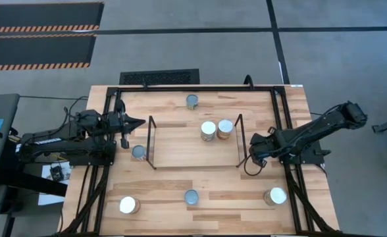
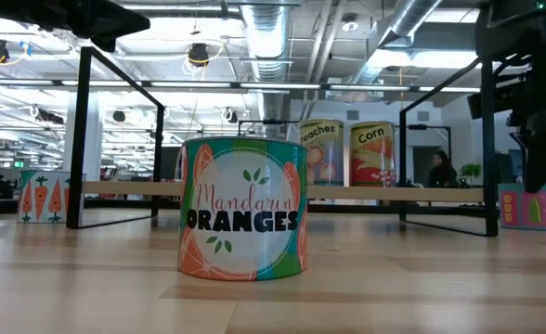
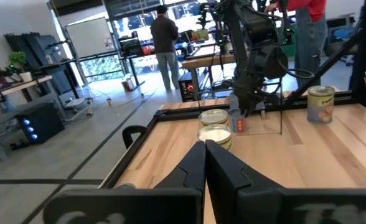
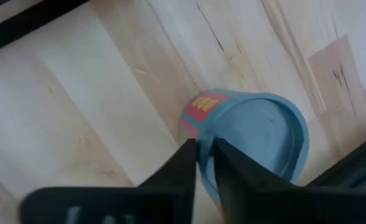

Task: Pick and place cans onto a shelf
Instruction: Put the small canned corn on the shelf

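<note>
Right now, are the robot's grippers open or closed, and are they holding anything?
Left gripper: closed, holding nothing, over the table's left side.
Right gripper: slightly open, holding nothing, just above a blue-topped can by the shelf's right end.

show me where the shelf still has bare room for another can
The shelf is bare across its whole left half, from the left wire upright to the two cans standing side by side right of centre. It is crowded at the right end: those cans sit there and the right end effector hangs just outside that upright.
</note>
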You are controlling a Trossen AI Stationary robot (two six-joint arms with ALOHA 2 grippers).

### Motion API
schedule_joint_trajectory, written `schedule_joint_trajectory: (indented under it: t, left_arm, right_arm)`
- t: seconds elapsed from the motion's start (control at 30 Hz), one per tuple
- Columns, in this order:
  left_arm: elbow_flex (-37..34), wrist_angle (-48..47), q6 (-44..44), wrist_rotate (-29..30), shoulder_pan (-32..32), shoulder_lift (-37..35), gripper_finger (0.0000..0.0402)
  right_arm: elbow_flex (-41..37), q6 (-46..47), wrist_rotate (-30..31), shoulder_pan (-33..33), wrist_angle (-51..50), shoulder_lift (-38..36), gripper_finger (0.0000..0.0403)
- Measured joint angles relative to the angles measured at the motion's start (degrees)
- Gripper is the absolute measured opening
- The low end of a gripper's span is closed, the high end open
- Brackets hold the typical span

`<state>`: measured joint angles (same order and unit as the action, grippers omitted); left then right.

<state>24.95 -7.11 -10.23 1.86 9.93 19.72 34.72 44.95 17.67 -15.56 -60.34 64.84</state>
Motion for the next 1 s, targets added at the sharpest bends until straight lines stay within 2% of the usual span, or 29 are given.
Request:
schedule_joint_trajectory:
  t: [0.13, 0.33, 0.47, 0.7, 1.0]
  left_arm:
    - [0.0, 0.0, 0.0, 0.3, 0.0, 0.0, 0.0000]
    - [0.0, 0.0, 0.9, 2.2, 0.0, 0.0, 0.0000]
    - [0.0, 0.0, 0.9, 3.1, 0.0, 0.0, 0.0000]
    - [0.0, 0.1, 1.0, 4.0, 0.0, 0.0, 0.0000]
    - [0.0, 0.0, 1.7, 4.2, 0.0, 0.0, 0.0000]
  right_arm:
    - [0.0, 0.0, -0.4, 0.0, 0.0, -0.1, 0.0014]
    - [3.9, 1.2, -2.0, -0.1, -2.9, -1.7, 0.0027]
    - [10.2, 5.5, -0.6, 0.0, -10.7, -3.0, 0.0009]
    - [21.7, 19.5, 6.2, 4.4, -30.1, -1.8, 0.0017]
    - [34.3, 9.6, 20.8, 16.8, -29.5, 0.8, 0.0013]
